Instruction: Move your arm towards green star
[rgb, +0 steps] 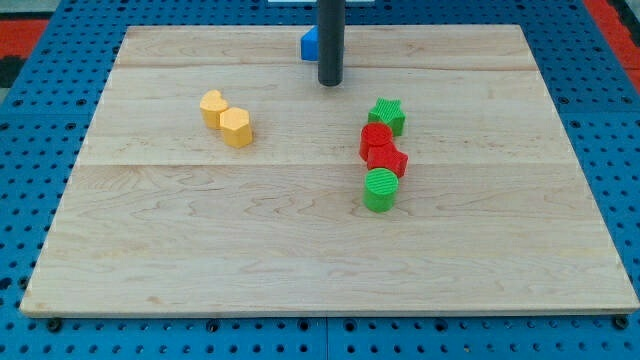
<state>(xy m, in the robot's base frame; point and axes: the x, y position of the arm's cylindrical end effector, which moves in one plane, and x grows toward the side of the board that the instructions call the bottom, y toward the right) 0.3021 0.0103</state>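
The green star (387, 115) sits right of the board's middle, in the upper half. My tip (330, 82) rests on the board up and to the left of the star, with a clear gap between them. Just below the star, touching in a line, are two red blocks (376, 139) (387, 160) and a green cylinder (380, 189).
A blue block (310, 44) lies at the view's top, partly hidden behind the rod. Two yellow blocks (212, 106) (236, 127) touch each other at the left. The wooden board (320, 260) lies on a blue pegboard surface.
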